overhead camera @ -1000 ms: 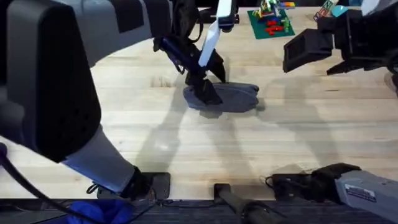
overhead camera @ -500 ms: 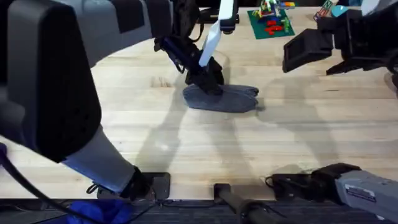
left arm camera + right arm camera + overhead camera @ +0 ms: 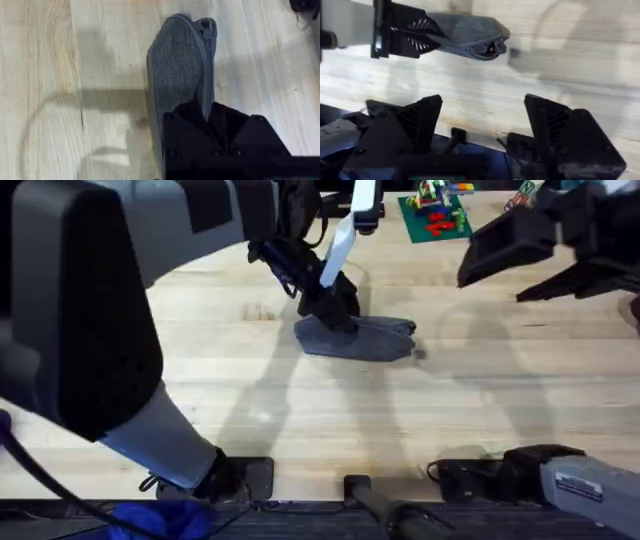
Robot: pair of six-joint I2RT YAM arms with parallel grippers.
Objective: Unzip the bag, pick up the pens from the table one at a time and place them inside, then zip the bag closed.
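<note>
While left jaws (image 3: 338,308) clamp the bag (image 3: 368,338), right jaws (image 3: 482,125) gape, well apart.

Left gripper (image 3: 335,305) pressed low and closed; right gripper (image 3: 482,127) raised, fingers spread

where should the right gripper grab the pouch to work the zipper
Probably at the free end of the pouch, where the zipper's end bits show, coming from the right. The left gripper already sits on the opposite end, so that end is blocked. The right gripper is open and lifted off the table, facing that end.
</note>
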